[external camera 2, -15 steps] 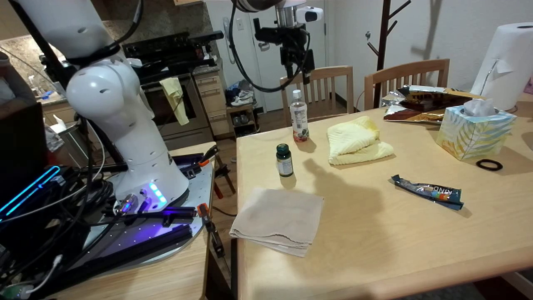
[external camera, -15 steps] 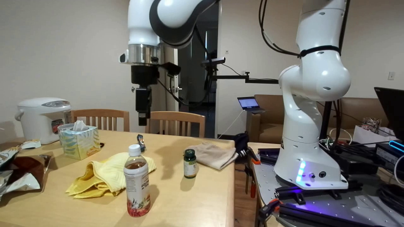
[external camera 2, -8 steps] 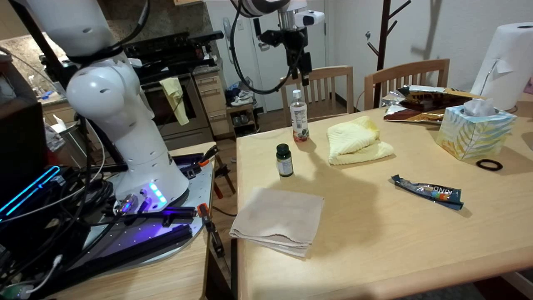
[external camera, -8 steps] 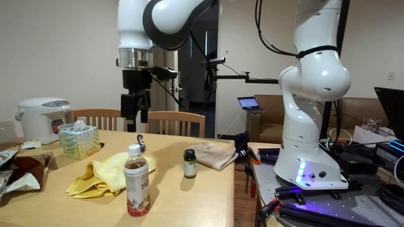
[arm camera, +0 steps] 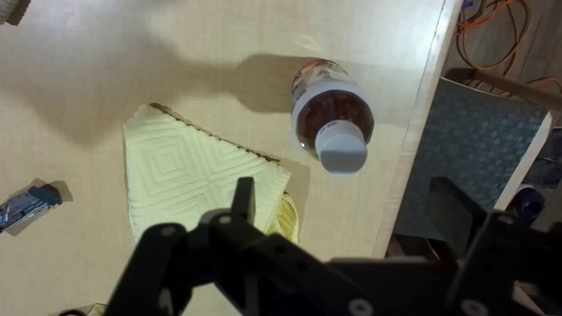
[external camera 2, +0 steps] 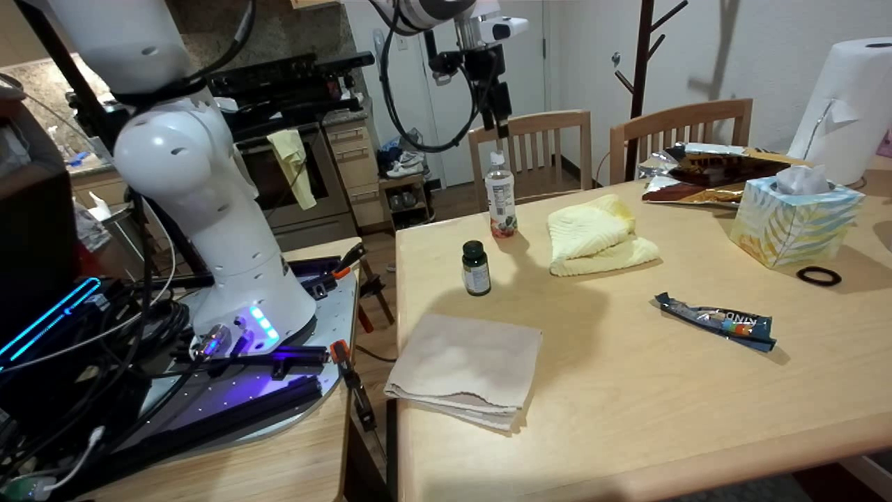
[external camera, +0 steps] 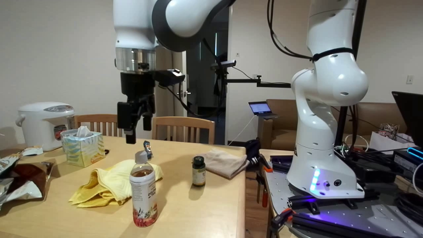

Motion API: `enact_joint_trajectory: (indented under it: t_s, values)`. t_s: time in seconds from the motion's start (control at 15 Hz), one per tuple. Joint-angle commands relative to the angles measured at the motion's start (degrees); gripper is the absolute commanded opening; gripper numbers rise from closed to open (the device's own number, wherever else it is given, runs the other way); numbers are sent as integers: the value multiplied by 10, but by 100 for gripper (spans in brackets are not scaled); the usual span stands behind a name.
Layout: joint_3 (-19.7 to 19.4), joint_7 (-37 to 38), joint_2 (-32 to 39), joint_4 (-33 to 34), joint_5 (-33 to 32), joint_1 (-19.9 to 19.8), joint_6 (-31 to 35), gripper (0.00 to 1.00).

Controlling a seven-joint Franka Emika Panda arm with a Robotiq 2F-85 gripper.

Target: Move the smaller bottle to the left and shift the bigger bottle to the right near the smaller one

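Observation:
The bigger bottle [external camera: 144,195] stands upright on the table in both exterior views [external camera 2: 501,202], with a white cap, brown drink and red label band. The wrist view shows it from above [arm camera: 336,114], ahead of the fingers. The smaller bottle [external camera: 199,172], dark green with a pale label and a dark cap, stands upright apart from it, also in an exterior view [external camera 2: 477,268]; it is out of the wrist view. My gripper [external camera: 139,131] is open and empty, above and near the bigger bottle's cap, not touching it. Its fingers are wide apart in the wrist view [arm camera: 347,202].
A yellow cloth [arm camera: 197,171] lies beside the bigger bottle. A beige cloth [external camera 2: 467,369] lies near the smaller bottle. A snack bar wrapper [external camera 2: 718,321], a tissue box [external camera 2: 794,216] and a black ring [external camera 2: 819,275] are farther off. The table edge [arm camera: 408,145] runs close past the bigger bottle.
My gripper has moved toward the bigger bottle and turned, so that its two fingers now show apart in an exterior view. Its shadow has shifted. Both bottles stay in place.

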Motion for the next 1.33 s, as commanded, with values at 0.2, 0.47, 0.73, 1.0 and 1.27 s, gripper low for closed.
enact_joint_trajectory:
  t_s: [0.2,0.47,0.73,1.0,1.27]
  values:
    - [7,68,31,21,-22,7,6,100]
    - [6,123,66,24,-19,17,46,100]
    - [-3,185,102,23,-9,33,109,100]
    - [-28,261,117,18,-40,55,143,100]
    - [-45,314,114,17,-68,67,149,100]
